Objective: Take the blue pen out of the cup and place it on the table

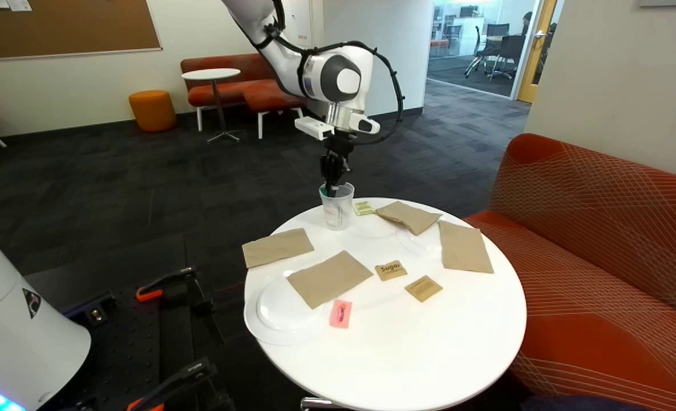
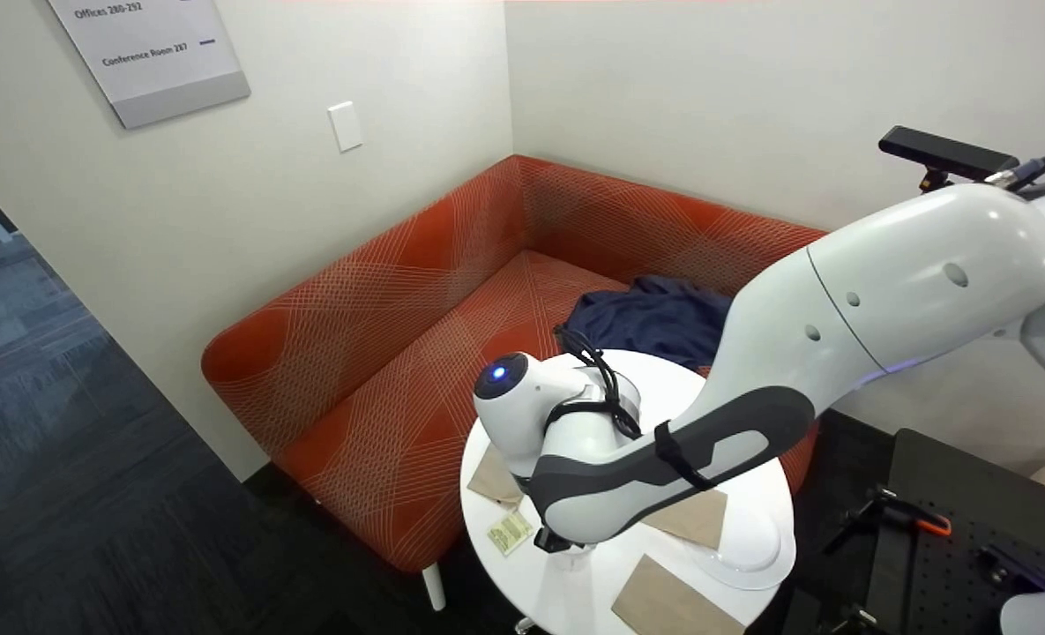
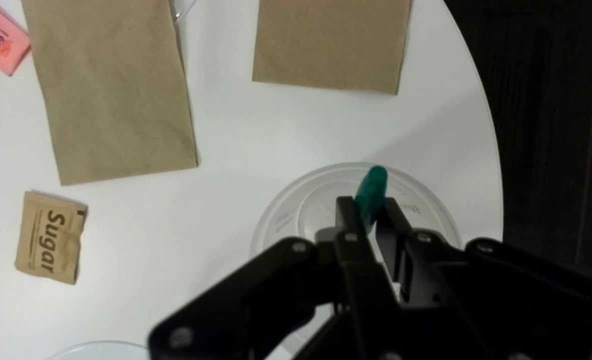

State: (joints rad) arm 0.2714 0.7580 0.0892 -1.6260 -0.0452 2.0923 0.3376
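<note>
The clear cup [image 1: 336, 216] stands upright near the far edge of the round white table [image 1: 417, 348] in an exterior view. In the wrist view I look down into the cup [image 3: 276, 220]. The blue pen [image 3: 372, 189] looks teal there, and its rounded end sticks up between my fingertips. My gripper [image 3: 366, 212] is shut on the pen, with a finger against each side. In an exterior view my gripper [image 1: 332, 188] reaches down into the cup's mouth, and a bit of teal pen [image 1: 323, 191] shows at the rim. The pen's lower part is hidden.
Flat brown cardboard pieces [image 1: 330, 278] lie on the table. A sugar packet [image 1: 391, 270], a pink packet [image 1: 340, 314] and a green packet [image 1: 363, 208] lie there too. A clear plate [image 1: 280, 308] is at one edge. A red sofa [image 1: 594, 257] stands beside the table.
</note>
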